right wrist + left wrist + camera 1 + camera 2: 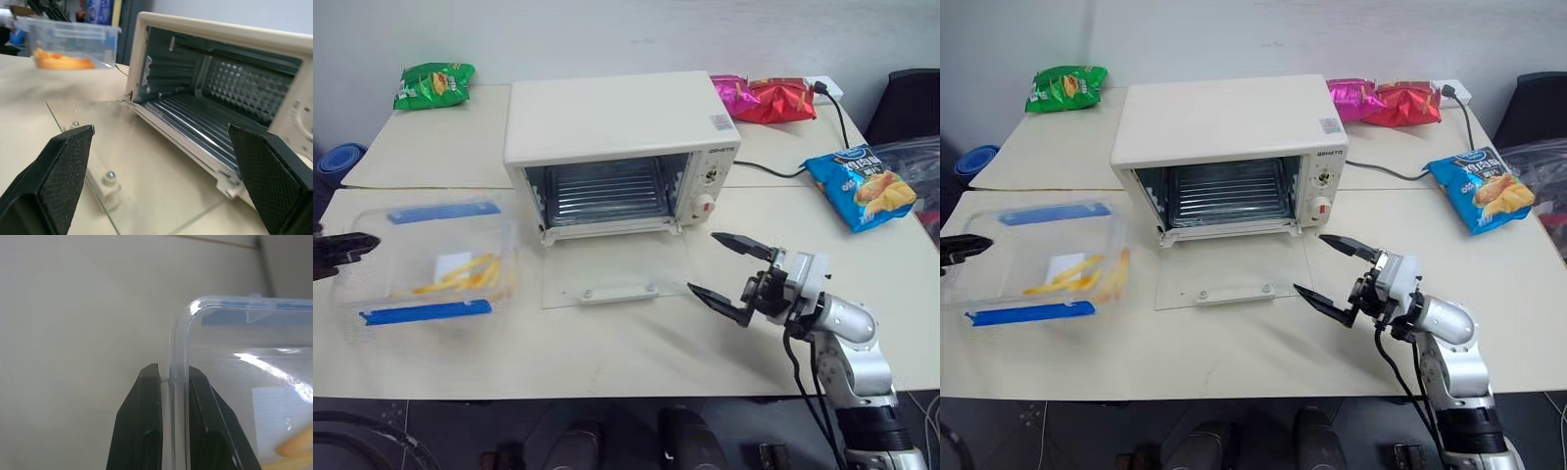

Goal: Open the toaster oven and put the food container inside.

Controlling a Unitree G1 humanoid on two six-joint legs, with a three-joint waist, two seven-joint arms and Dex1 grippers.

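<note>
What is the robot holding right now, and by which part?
The left pincer pinches the food container by its rim near a corner; the right pincer is open, holding nothing.

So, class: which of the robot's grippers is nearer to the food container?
Left. The left gripper is clamped on the food container rim; the right gripper hangs open beyond the toaster oven door, well away.

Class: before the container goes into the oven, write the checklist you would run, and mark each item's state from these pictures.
1. Oven door down flat: ok.
2. Rack bare: ok.
3. Left pincer clamped on the container rim: ok.
4. Container lifted off the table: ok, seen raised from the right wrist.
5. Right pincer, open, clear of the door: cannot tell, it sits close to the door's right edge.
6. Container clips latched: cannot tell.
</note>
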